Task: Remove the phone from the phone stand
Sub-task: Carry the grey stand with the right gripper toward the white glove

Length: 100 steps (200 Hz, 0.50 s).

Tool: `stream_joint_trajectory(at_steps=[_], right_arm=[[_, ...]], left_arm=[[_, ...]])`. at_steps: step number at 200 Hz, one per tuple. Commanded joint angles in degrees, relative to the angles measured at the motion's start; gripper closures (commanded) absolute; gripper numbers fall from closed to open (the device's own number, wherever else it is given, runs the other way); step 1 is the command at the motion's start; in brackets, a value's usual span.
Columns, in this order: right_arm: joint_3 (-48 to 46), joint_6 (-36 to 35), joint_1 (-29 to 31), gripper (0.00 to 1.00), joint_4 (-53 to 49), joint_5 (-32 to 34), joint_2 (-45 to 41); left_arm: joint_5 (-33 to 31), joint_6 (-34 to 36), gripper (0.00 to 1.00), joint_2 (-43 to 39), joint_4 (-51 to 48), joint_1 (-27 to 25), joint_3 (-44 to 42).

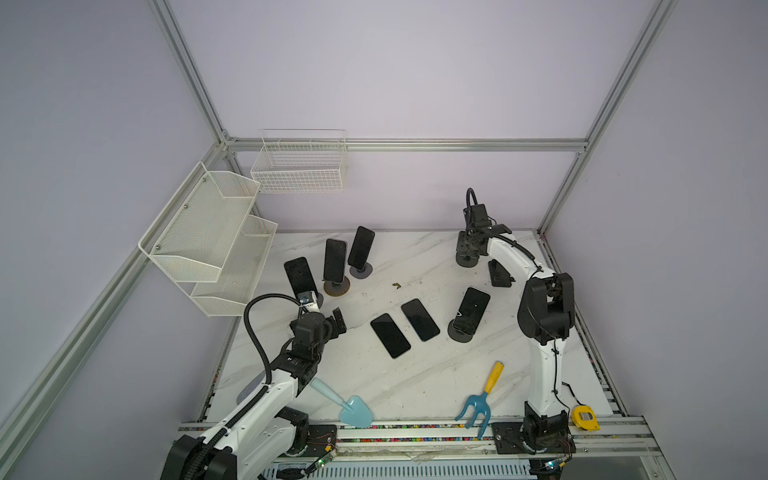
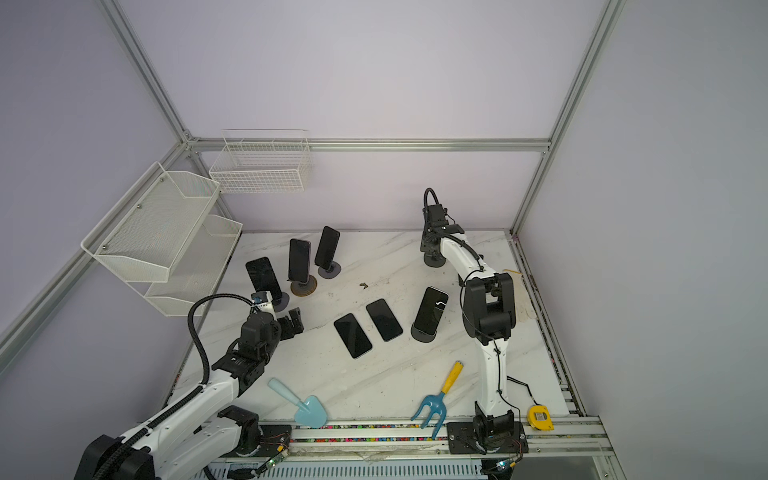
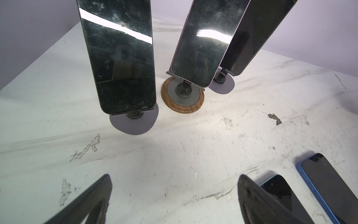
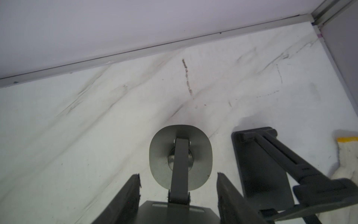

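So the left claw (image 3: 174, 178) is wide open, hanging just above the worktop (image 3: 174, 147) and facing the nearest phone (image 3: 120, 58), which sits upright on its grey stand (image 3: 133, 124). A second phone (image 3: 195, 48) and a third phone (image 3: 257, 35) stand right behind it. Two flat phones (image 1: 390, 336) (image 1: 420, 319) lie mid-worktop. Way at the back, the right claw (image 4: 178, 175) is clamped on the top plate of an empty stand (image 4: 158, 155).
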Motion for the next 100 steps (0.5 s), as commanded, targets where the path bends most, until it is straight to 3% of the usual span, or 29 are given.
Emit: stream_joint_trajectory(at_steps=[1,47,100], right_arm=[[1.65,-1.28,-1.44,0.41,2.30,-1.02,1.82],[8.20,-2.60,-3.56,0.41,1.31,-2.32,8.42],[9.17,-2.68,-4.09,0.39,0.98,-2.01,11.29]], left_arm=[[0.40,-0.92,0.00,0.03,2.07,-0.01,-0.34],[1.03,-1.00,0.00,0.32,2.33,0.01,-0.26],[1.22,-1.09,0.00,1.34,2.68,0.01,-0.20]])
